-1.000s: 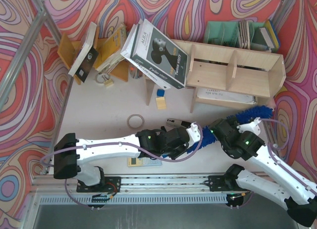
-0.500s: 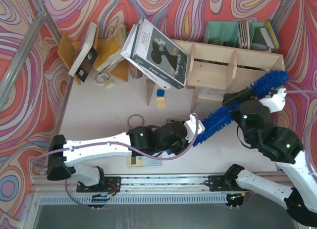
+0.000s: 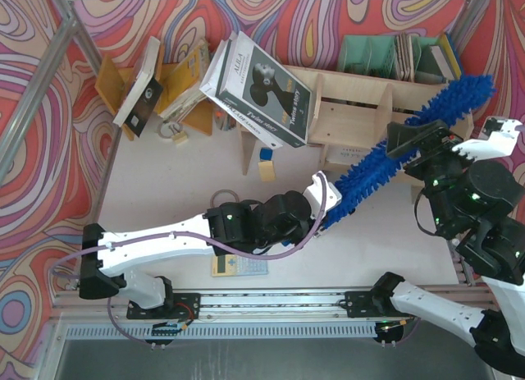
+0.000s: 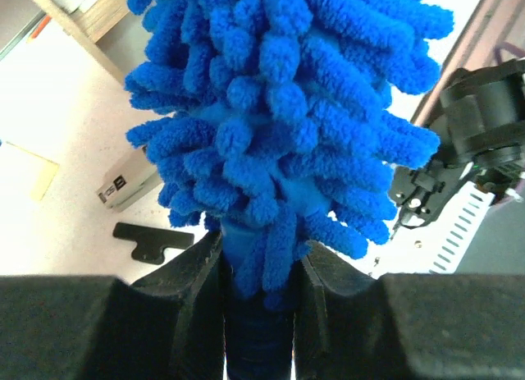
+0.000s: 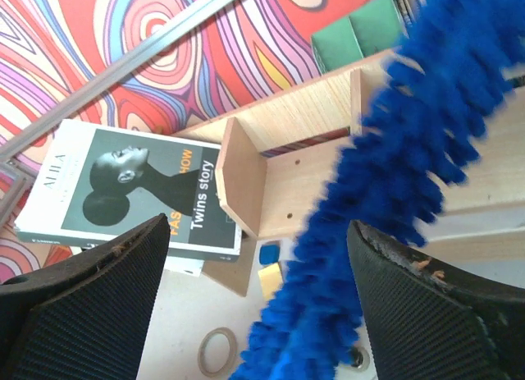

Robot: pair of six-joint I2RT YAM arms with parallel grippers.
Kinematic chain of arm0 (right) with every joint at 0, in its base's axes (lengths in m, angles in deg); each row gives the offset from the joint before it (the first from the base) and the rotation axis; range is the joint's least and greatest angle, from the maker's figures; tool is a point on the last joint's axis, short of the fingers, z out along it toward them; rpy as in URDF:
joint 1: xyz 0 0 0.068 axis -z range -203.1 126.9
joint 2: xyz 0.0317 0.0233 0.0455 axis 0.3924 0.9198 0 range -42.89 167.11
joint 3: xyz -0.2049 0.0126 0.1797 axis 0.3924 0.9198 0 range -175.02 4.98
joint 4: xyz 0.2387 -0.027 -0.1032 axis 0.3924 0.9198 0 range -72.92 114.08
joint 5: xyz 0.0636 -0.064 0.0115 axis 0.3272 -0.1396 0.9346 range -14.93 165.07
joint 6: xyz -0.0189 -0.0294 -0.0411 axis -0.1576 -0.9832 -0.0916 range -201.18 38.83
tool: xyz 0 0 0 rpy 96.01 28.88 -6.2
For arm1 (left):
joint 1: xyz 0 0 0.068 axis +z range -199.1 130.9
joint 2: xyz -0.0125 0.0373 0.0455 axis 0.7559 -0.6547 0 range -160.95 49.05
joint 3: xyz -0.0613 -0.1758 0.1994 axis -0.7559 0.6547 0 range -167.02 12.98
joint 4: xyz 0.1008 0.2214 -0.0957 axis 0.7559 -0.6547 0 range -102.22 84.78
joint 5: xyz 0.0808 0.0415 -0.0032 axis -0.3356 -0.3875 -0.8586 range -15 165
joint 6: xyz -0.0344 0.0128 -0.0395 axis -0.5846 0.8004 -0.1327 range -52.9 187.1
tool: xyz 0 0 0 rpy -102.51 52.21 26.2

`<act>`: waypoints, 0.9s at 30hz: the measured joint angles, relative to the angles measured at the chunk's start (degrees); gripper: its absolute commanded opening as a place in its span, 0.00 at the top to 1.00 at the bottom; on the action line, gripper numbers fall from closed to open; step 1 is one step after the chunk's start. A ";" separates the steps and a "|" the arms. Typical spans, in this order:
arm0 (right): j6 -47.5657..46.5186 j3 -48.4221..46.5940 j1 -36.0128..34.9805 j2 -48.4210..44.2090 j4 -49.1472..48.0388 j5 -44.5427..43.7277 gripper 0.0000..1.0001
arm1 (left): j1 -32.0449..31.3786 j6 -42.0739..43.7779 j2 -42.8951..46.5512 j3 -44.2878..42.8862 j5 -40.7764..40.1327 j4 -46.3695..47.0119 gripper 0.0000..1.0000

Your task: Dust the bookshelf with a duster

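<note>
Close to the near edge of the table [image 3: 164, 175], about midway along it, the left gripper [image 3: 326, 201] is clamped on the short handle of the duster [image 3: 381, 157]. The left wrist view shows both jaws pressed tight against the blue shaft just below the fluff. From there the duster slants away toward the far right corner, its tip over the right end of the bookshelf [image 3: 361, 117]; whether it touches the boards cannot be told from above. The right gripper [image 3: 455, 138] stands at the right side with its jaws spread wide. The fluffy head passes between them unpinched, so the left arm alone carries the tool. The step in hand looks like bringing the head onto the wood. To do it well, clear the right arm out of the sweep, lower the left wrist until the flat of the fluff lies along the top board, and stroke lengthwise with light pressure, tilting into each compartment between the dividers. Beware the large book [image 3: 262, 89] leaning at the bookshelf's left end, which a hard push might topple, and the green file organiser [image 3: 369, 53] behind, at the far edge.
</note>
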 measured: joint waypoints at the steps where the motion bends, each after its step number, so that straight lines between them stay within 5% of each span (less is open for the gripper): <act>1: -1.20 0.07 0.00 -0.26 -1.11 0.17 0.21 | 0.02 -0.07 -0.22 -0.04 -0.79 -0.28 1.00; 27: -7.06 9.09 0.04 -4.28 -7.56 0.50 0.19 | 2.64 -6.88 6.23 1.99 -15.91 1.97 1.00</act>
